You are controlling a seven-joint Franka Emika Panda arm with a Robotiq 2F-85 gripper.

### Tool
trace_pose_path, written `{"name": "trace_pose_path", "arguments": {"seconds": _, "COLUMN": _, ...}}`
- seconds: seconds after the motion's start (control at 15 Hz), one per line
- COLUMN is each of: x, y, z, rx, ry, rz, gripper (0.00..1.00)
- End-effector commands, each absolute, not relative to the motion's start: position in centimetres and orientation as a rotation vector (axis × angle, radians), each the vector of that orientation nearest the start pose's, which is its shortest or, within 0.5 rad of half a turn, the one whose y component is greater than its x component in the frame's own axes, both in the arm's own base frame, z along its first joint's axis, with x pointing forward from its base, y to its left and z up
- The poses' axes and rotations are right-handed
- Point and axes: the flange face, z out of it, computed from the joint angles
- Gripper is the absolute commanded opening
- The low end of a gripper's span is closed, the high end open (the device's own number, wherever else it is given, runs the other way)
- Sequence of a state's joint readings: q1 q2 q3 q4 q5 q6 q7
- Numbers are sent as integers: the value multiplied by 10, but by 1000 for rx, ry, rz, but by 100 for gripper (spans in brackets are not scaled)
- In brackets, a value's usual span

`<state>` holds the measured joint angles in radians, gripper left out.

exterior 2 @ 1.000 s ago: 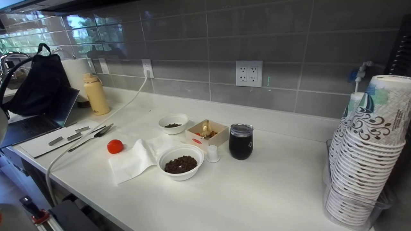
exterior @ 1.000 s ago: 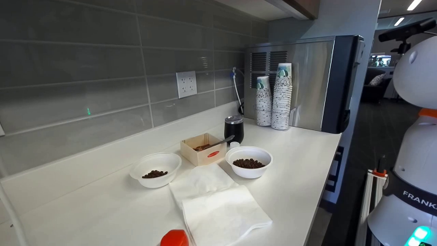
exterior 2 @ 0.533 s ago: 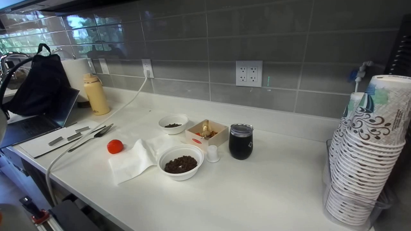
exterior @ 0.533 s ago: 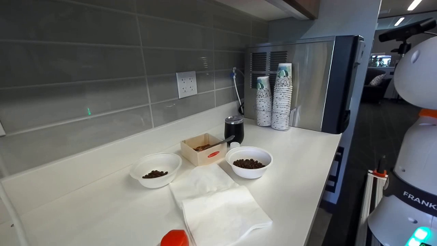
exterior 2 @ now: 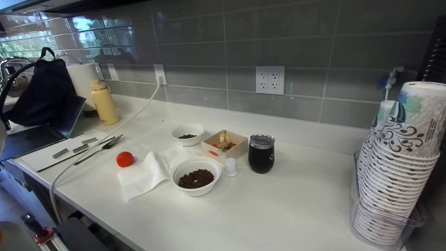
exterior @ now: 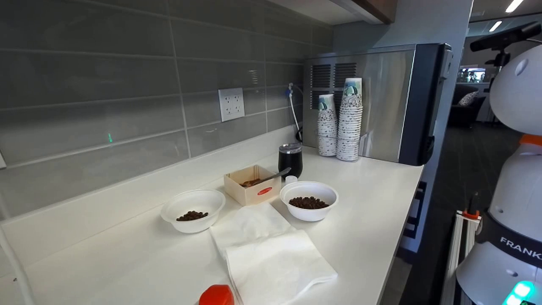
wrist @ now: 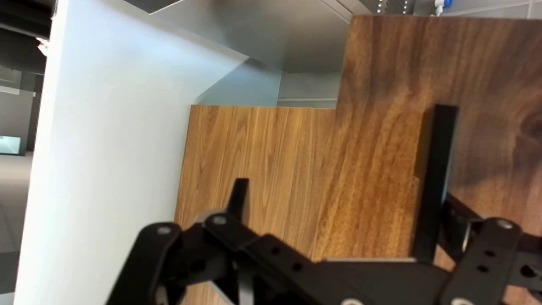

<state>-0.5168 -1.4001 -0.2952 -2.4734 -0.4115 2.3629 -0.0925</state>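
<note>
In the wrist view my gripper [wrist: 345, 192] is open, its two black fingers wide apart. A long black bar handle [wrist: 440, 169] is fixed on a dark wooden cabinet panel [wrist: 499, 76]. The handle lies close beside the right-hand finger. Whether they touch is unclear, as the lower end of the handle is hidden behind the gripper. A lighter wooden panel [wrist: 262, 148] lies behind the space between the fingers. The gripper is out of view in both exterior views. Only white arm parts [exterior: 516, 186] show at the edge.
The white counter [exterior 2: 278, 216] carries bowls of brown pellets [exterior 2: 195, 188], a wooden box [exterior 2: 237, 144], a black tumbler [exterior 2: 261, 155], napkins [exterior: 279, 267], a red object [exterior: 217, 295] and cup stacks [exterior: 349, 123]. A steel machine [exterior: 385, 101] stands by the wall. A pale wall panel [wrist: 114, 127] borders the cabinet.
The white arm link at the picture's edge has shifted very slightly, outward in both exterior views. The things on the counter have not moved.
</note>
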Motion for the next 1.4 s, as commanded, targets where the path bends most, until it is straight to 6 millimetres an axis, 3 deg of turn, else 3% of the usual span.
{"name": "trace_pose_path", "arguments": {"seconds": 0.0, "x": 19, "y": -182, "z": 746, "rx": 2063, "ry": -663, "rz": 1367, "gripper": 100}}
{"name": "trace_pose_path", "arguments": {"seconds": 0.4, "x": 10, "y": -181, "z": 750, "rx": 2069, "ry": -633, "rz": 1400, "gripper": 100}}
{"name": "trace_pose_path", "arguments": {"seconds": 1.33, "x": 15, "y": -191, "z": 754, "rx": 2177, "ry": -406, "rz": 1429, "gripper": 100}}
